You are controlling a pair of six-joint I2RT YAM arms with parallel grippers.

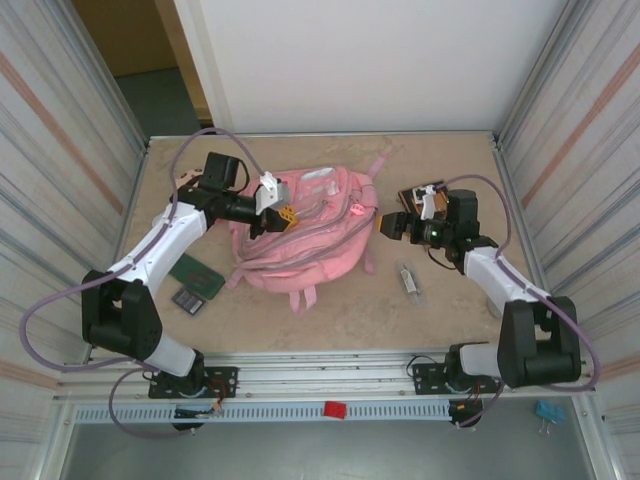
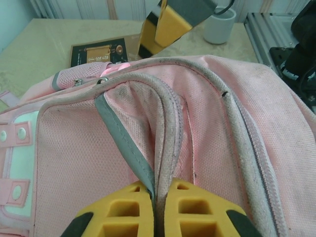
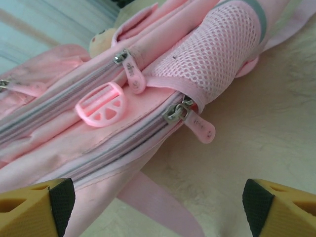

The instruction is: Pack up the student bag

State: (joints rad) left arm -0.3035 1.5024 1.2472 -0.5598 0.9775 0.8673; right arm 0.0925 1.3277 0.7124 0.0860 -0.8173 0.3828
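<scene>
Tension counts: the left gripper [image 2: 159, 210], clenched on the grey trim [image 2: 123, 143] near the backpack's [image 1: 310, 245] middle, should lift gently to gape the opening, while the right gripper [image 1: 390, 226], spread wide at 3 o'clock, could take the zip pull [image 3: 200, 129]. The backpack lies flat mid-table, long axis roughly 7 to 1 o'clock, top seemingly toward 7.

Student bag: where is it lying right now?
Top view: the student bag lies mid-way across the table, between the left gripper, pinching the edge of an opening near its middle, and the open right gripper at its right side.
</scene>
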